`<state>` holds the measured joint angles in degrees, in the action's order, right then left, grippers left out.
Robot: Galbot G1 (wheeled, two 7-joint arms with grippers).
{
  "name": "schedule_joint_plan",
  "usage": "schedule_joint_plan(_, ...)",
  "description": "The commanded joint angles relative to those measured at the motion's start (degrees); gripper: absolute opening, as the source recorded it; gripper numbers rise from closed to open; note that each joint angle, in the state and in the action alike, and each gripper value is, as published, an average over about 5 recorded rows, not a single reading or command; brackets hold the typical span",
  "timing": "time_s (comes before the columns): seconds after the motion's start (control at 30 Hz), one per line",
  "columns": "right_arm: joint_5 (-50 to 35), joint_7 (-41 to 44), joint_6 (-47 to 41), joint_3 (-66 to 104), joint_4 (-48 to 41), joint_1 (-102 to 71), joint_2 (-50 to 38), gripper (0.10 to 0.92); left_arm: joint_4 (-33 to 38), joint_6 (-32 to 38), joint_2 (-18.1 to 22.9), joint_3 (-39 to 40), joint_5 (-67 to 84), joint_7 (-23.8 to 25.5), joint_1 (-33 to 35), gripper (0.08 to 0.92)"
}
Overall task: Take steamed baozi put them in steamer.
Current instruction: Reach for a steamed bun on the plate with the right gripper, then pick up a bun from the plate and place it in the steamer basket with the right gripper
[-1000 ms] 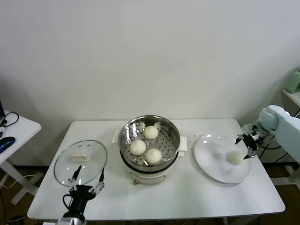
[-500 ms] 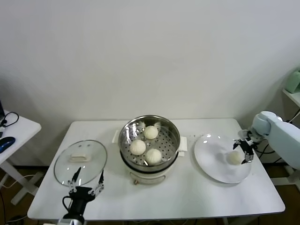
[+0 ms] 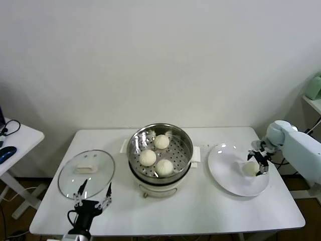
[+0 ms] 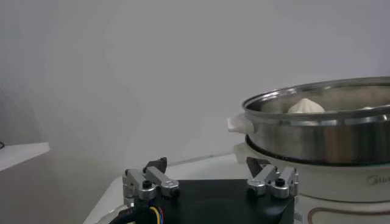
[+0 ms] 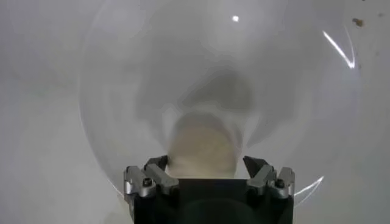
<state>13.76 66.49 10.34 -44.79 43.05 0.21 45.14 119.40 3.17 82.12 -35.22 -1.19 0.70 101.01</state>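
Your left gripper [image 3: 92, 197] waits spread at the table's front-left corner, three baozi [image 3: 147, 157] fill the steamer [image 3: 183, 139], and your right gripper [image 3: 256, 163] has dropped, jaws spread, around the last bun [image 3: 249, 168] on the plate [image 3: 225, 175].

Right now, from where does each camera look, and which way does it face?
Head view: high on the robot, facing down at the table; both grippers show.
Left wrist view: low beside the steamer, facing it sideways; open left gripper shows.
Right wrist view: above the plate, facing down; open right gripper straddles the last baozi.
Shared: head and left wrist views both show the steamer.
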Motion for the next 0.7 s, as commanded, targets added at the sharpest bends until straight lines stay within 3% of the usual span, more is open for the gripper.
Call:
schedule_joint_plan(0.03,0.8,-0.1,0.0,0.6,-0.6,-0.7,0.8,0.823,-0.1,0.0,-0.1,-0.1,0.1,0.0,0.0,0.823)
schedule_joint_plan(0.5,-0.2,-0.2,-0.1,1.1,-0.4,-0.1,0.6,0.712,-0.1,-0.1,-0.1,0.1,-0.1,-0.1,0.0,0.823)
schedule_joint_plan(0.7,-7.1,-0.2,-1.6,-3.7,0.2,4.5,0.4,0.697,-0.2,-0.1,-0.1,0.3,-0.2,-0.2,-0.1,0.823)
